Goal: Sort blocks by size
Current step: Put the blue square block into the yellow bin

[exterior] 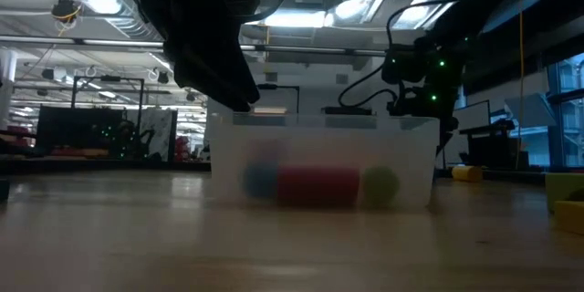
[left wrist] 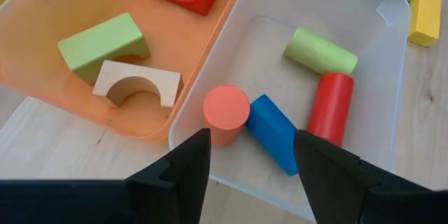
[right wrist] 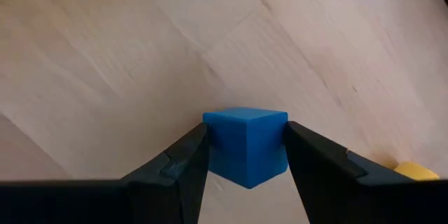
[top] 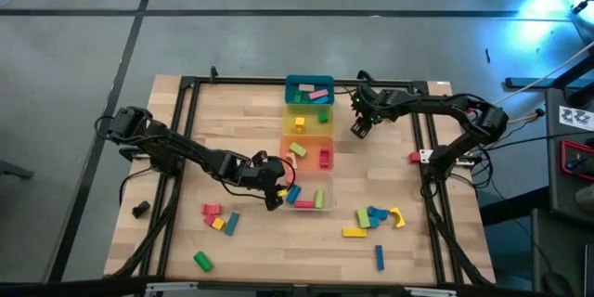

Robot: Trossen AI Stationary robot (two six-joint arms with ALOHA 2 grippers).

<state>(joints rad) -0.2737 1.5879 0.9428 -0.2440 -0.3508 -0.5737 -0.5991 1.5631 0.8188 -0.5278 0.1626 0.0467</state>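
table (top: 445, 241): pale wood, matt | clear bin (left wrist: 378, 56): translucent plastic | blocks (left wrist: 318, 51): matt

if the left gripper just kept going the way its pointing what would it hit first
Most likely the salmon-coloured cylinder standing on end in the clear bin, which sits between the open fingers of the left gripper in the left wrist view. The blue block lies beside it; depth is hard to judge.

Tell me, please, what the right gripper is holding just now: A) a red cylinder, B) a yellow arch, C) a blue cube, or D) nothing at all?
C: the right wrist view shows the right gripper with its fingers pressed against both sides of a blue cube, above the bare wooden table.
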